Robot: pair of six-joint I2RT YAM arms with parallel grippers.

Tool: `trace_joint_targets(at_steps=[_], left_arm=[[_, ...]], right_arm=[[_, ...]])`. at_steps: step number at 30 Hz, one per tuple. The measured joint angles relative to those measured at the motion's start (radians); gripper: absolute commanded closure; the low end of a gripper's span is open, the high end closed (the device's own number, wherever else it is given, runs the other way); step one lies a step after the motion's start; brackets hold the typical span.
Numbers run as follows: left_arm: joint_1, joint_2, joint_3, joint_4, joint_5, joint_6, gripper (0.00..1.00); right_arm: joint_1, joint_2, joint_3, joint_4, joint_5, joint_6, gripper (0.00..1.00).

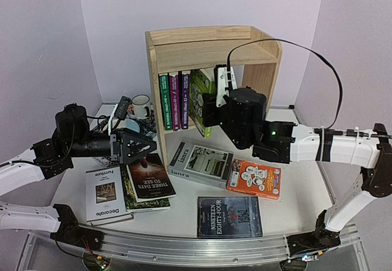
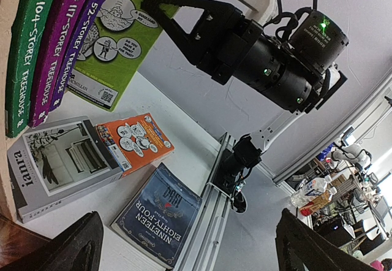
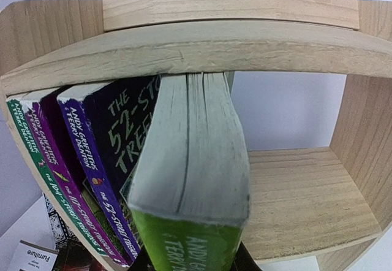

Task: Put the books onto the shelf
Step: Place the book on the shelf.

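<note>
White table (image 1: pixel 306 206), right claw (image 1: pixel 207 108) clamping green book (image 3: pixel 184 160) in shelf (image 1: pixel 208 38) (left claw (image 1: pixel 147 146) agape)

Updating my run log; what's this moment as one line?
right pincer: shut on green book, in lower tier of shelf | left pincer: open, empty

On the white table (image 1: pixel 306 203) the pine shelf (image 1: pixel 208 44) stands far centre. A grey book (image 1: pixel 199 164), an orange book (image 1: pixel 254 179), a dark book (image 1: pixel 229 217) and a white book (image 1: pixel 104 194) lie flat nearer. A green book (image 1: pixel 164 102) and two purple books (image 1: pixel 174 102) stand upright at the left of its lower tier.
</note>
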Motion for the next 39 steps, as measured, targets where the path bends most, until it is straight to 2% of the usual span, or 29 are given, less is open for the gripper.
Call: trace_joint_targets(at_steps=[13, 35, 39], left_arm=[[0.000, 0.000, 0.000, 0.000, 0.000, 0.001, 0.01], [0.000, 0.029, 0.000, 0.000, -0.001, 0.008, 0.01], [0.000, 0.033, 0.000, 0.000, -0.002, 0.008, 0.01]], right_arm=[[-0.023, 0.116, 0.128, -0.006, -0.033, -0.044, 1.00], [-0.074, 0.199, 0.223, -0.011, -0.104, -0.044, 1.00], [-0.076, 0.207, 0.233, -0.012, -0.112, -0.043, 0.96]])
